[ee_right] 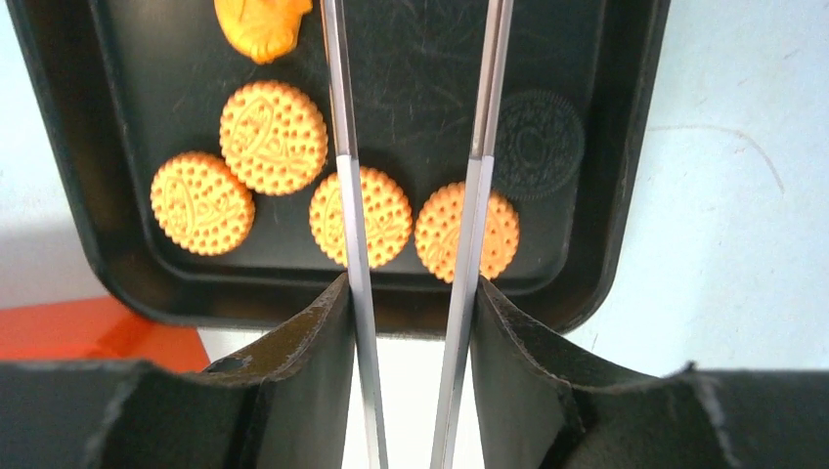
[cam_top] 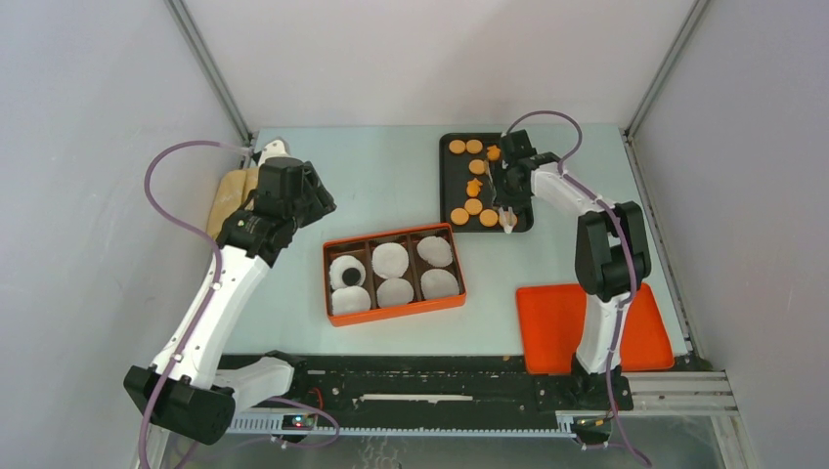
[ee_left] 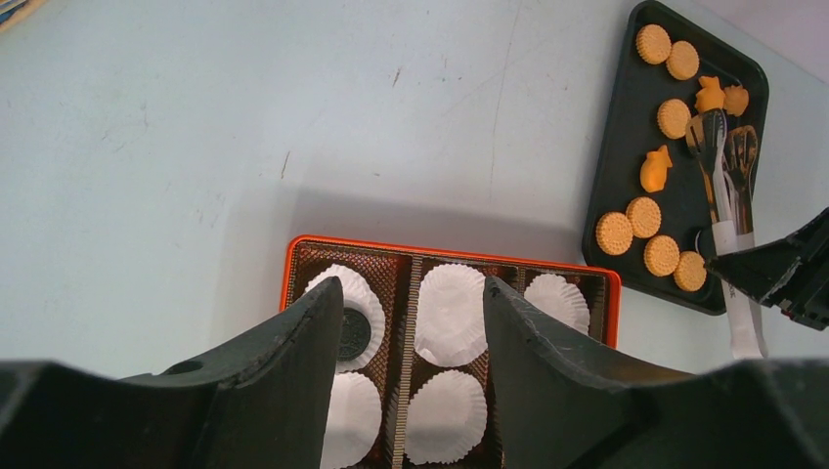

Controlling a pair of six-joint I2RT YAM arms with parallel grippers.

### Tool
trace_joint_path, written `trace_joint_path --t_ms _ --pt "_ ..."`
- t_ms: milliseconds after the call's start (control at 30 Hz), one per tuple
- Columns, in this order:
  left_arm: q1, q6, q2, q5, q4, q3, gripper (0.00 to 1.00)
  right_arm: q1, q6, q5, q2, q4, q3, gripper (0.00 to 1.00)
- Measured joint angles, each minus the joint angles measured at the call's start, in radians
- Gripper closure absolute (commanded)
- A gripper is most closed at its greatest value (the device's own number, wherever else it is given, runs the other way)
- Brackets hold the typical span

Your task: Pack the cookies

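Several orange cookies (cam_top: 474, 186), round and star-like, lie on a black tray (cam_top: 442, 181) at the back middle; the right wrist view shows round ones (ee_right: 272, 137) and one black cookie (ee_right: 536, 145) at the tray's near end. My right gripper (cam_top: 506, 200) (ee_right: 411, 288) is shut on metal tongs (ee_right: 344, 176), whose arms reach over the tray with a gap between them. An orange box (cam_top: 391, 311) holds white paper liners (cam_top: 391, 260); one black cookie (ee_left: 354, 332) lies in its far left liner. My left gripper (ee_left: 411, 288) is open and empty above the box.
A flat orange lid (cam_top: 557, 327) lies at the front right by the right arm's base. A tan object (cam_top: 230, 195) sits at the table's left edge behind the left arm. Grey walls close in both sides.
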Motion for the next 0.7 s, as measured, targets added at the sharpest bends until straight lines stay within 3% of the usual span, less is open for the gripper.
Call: trace_joint_path --t_ms 200,700 --pt "0.000 0.000 -0.001 0.001 0.000 0.000 0.40 -0.001 0.005 -0.064 -0.075 0.000 -0.056 0.50" --pt "0.000 0.008 -0.021 -0.002 -0.008 0.000 0.40 0.029 0.002 -0.116 -0.136 -0.005 -0.011 0.50"
